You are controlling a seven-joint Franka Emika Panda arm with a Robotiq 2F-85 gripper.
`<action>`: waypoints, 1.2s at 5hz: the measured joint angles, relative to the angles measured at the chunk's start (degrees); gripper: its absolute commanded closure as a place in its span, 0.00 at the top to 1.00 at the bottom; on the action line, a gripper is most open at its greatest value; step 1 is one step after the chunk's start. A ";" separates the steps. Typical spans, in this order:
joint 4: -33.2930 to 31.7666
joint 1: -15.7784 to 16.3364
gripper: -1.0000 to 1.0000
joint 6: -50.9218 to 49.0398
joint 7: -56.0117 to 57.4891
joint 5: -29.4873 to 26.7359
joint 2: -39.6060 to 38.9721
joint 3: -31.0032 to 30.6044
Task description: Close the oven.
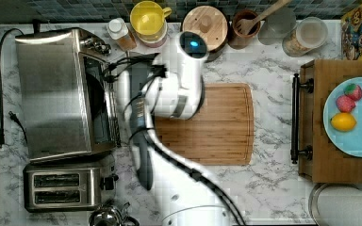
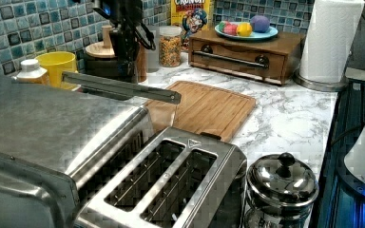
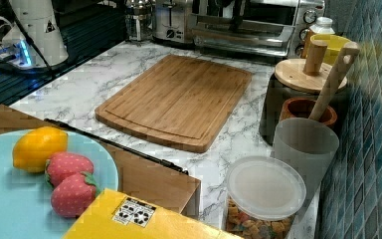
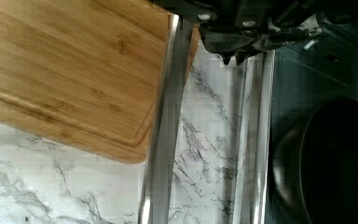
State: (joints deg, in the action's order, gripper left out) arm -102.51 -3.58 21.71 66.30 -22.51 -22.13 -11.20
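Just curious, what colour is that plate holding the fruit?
Light blue plate, best seen in the top view.

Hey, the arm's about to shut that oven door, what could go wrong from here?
The oven door hangs open with the gripper near its handle; a glancing push might slip off the smooth bar. A dark pan sits inside, so a fast swing could rattle or catch it if it sticks out. The yellow cup and bottle stand close to the arm's path and could get bumped.
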 measured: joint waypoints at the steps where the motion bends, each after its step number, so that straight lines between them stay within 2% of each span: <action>1: 1.45 3.70 0.00 1.68 -3.53 2.57 0.74 -0.41; 4: 3.25 14.19 0.00 8.76 -26.75 24.34 1.30 -1.87; 5: 2.80 16.32 0.00 13.07 -28.90 25.41 2.43 -3.40; 6: 2.80 18.52 0.00 10.80 -30.58 29.45 5.46 -3.68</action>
State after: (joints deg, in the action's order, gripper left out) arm -99.71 14.94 32.51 35.73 6.94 -16.67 -14.88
